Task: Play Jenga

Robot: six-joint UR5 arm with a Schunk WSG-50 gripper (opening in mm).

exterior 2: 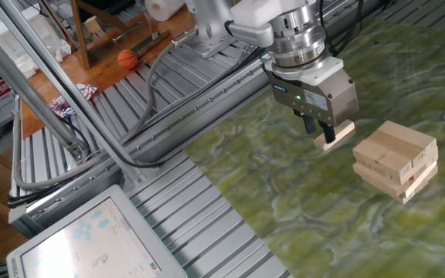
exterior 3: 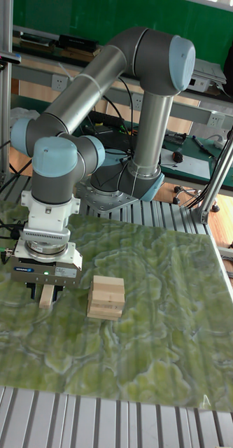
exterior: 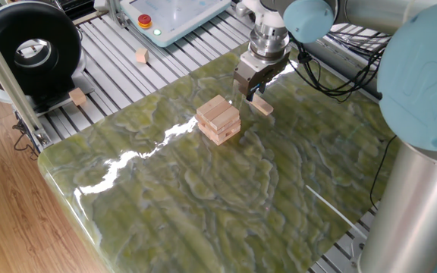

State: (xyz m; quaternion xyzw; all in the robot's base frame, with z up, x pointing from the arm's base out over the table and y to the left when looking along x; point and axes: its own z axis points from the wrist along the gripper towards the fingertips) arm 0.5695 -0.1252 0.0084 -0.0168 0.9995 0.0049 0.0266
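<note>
The Jenga tower [exterior: 218, 120] [exterior 2: 396, 160] [exterior 3: 106, 297] stands upright near the middle of the green marbled table [exterior: 203, 205], with a few blocks jutting out of its lower layers. A single matching block [exterior: 262, 107] [exterior 2: 337, 134] [exterior 3: 45, 297] lies flat on the table just beside it. My gripper [exterior: 252, 92] [exterior 2: 320, 128] [exterior 3: 47, 285] points straight down right over that block's end. Its dark fingers are slightly apart and just above the block, gripping nothing. The block rests on the table.
Two small loose wooden cubes [exterior: 141, 55] [exterior: 77, 96] lie on the slatted aluminium bed off the table's far side. A black round device [exterior: 29, 49] and a control tablet [exterior 2: 91, 239] stand there too. Cables [exterior: 340, 76] hang by the arm's base.
</note>
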